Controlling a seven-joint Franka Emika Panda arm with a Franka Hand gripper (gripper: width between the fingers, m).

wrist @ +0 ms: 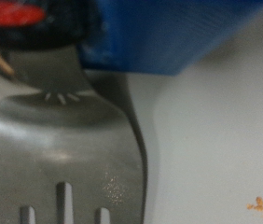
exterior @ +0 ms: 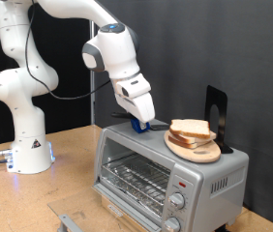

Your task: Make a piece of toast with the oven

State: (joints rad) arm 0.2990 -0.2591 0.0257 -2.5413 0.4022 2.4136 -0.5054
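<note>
Gripper (exterior: 139,123) low over silver oven (exterior: 166,172) roof, seemingly touching; wooden tabletop (exterior: 64,179) below.

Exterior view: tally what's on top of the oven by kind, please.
Bread slices: 2 at least, stacked
Round wooden board: 1
Black upright stand: 1
Blue object at the gripper: 1
Total on the oven: 5

Silver-grey oven (exterior: 166,169) w/ red light, pale bread (exterior: 190,129) w/ tan crust, white arm (exterior: 40,68), black-handled silver slotted spatula.
</note>
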